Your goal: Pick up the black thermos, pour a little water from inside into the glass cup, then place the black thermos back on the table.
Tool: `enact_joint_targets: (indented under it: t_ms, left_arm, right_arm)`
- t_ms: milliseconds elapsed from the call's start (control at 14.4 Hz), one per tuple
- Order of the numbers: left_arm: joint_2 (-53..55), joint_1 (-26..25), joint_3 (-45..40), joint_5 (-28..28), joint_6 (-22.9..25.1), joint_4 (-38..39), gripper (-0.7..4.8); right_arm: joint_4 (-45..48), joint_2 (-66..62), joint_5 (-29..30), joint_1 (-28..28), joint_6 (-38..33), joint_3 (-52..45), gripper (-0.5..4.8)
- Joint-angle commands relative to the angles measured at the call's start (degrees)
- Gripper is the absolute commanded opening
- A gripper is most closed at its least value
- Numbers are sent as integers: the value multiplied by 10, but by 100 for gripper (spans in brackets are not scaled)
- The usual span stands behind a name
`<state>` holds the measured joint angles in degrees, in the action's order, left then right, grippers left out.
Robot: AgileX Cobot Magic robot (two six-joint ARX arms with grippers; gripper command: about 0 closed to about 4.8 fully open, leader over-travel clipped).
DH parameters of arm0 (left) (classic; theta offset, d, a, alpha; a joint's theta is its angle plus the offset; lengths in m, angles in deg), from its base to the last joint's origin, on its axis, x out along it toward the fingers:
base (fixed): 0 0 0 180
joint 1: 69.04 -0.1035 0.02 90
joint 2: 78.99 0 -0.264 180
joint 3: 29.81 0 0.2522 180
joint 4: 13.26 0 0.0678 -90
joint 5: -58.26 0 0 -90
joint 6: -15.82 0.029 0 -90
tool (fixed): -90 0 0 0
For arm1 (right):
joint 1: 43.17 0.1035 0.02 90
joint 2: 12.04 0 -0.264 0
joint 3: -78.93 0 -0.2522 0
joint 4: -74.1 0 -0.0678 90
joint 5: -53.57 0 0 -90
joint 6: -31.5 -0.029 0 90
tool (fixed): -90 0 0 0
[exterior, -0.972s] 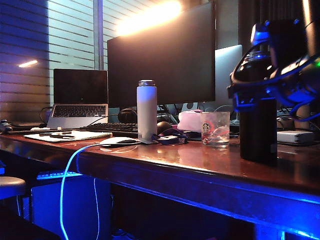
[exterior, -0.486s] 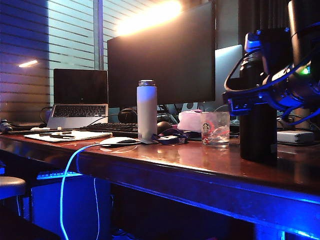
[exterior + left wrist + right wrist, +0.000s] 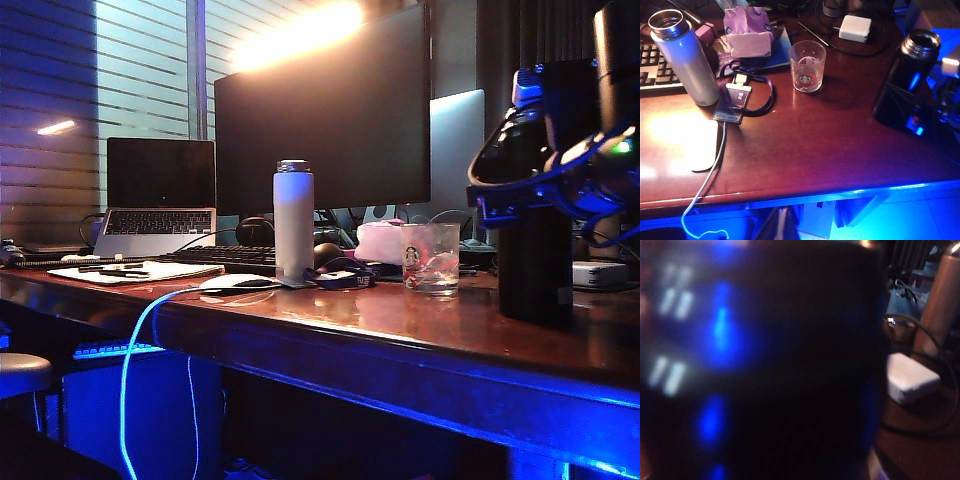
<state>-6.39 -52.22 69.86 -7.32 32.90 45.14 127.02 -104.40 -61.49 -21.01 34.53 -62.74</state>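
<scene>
Black thermos (image 3: 535,255) now a little further right, right gripper (image 3: 540,195) jaws spread around it; left gripper unseen.

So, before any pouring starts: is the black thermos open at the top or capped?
Open. The left wrist view shows the black thermos standing upright on the table with a bare shiny rim and no cap.
</scene>
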Motion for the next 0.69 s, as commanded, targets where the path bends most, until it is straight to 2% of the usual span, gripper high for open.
enact_joint_targets:
  t_ms: [69, 694]
  left_arm:
    - [-2, 0, 3, 4, 0, -2, -3]
    - [-2, 0, 3, 4, 0, 3, -3]
  right_arm:
    - [16, -22, 23, -5, 0, 22, 479]
    - [16, -43, 16, -5, 1, 35, 479]
